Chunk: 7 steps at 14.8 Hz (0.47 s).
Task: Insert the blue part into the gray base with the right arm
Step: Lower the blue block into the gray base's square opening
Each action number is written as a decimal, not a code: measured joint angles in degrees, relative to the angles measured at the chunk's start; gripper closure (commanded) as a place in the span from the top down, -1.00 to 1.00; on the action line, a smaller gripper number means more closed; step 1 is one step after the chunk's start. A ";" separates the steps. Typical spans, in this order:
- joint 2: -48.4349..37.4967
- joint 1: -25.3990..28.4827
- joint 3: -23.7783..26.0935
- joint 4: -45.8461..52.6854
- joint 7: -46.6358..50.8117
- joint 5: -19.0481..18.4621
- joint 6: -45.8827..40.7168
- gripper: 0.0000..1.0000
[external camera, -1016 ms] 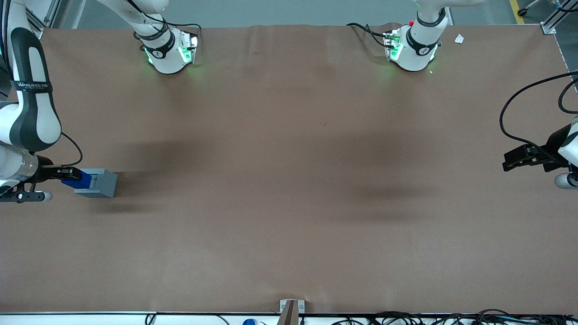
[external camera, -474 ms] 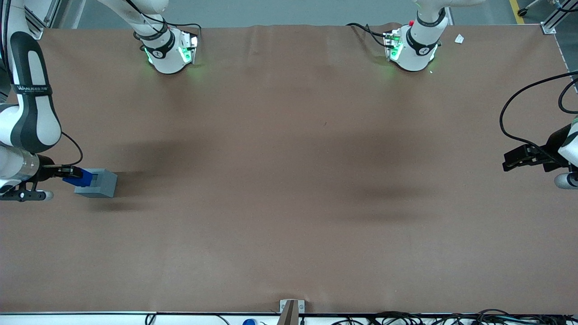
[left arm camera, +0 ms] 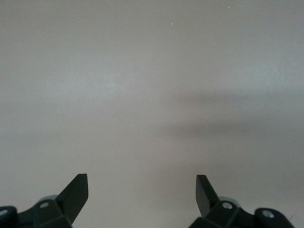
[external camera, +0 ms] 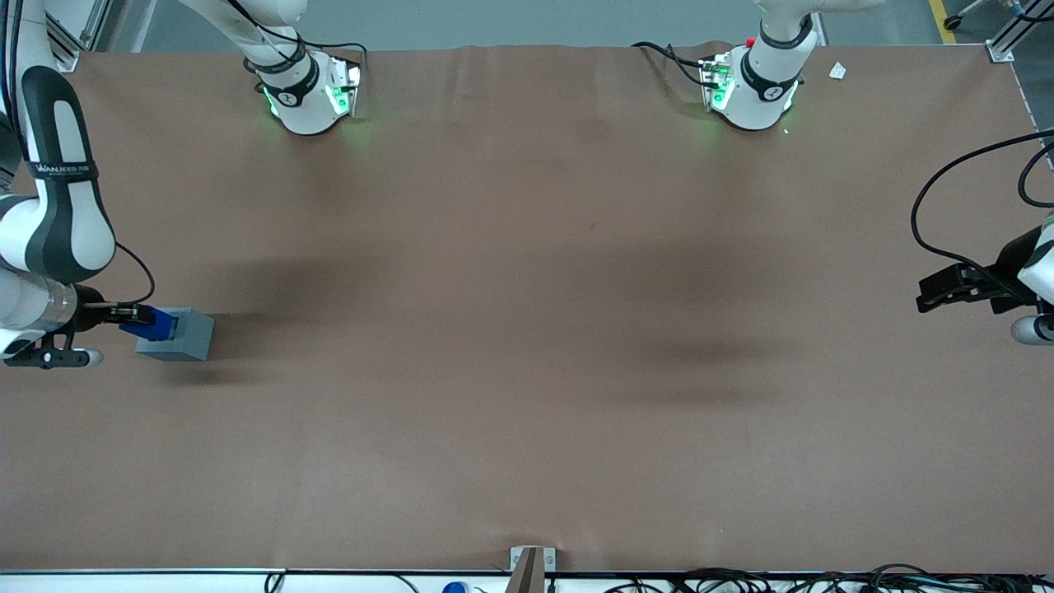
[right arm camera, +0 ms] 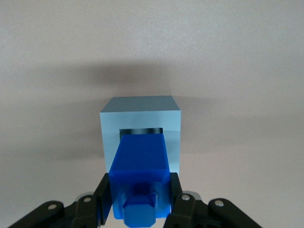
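Blue part [right arm camera: 138, 164], clamped in my gripper [right arm camera: 138, 202], is nosing into the gray base [right arm camera: 141, 118] recess (insertion step), so next I push straight in.

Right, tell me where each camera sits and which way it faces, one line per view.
Front view: high, facing both robots across the brown table; shows the right arm with its pincer.
Right wrist view: on the working arm, facing the blue part clamped in the pincer, entering the gray base.
Left wrist view: bare tabletop, own fingertips.
Front and right wrist views share part and base.
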 measured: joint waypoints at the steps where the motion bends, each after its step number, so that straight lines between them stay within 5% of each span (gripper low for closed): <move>1: 0.00 0.00 0.00 -0.01 0.12 0.00 0.00 -0.67; 7: 0.61 -0.07 0.01 -0.26 0.49 0.02 0.01 -0.67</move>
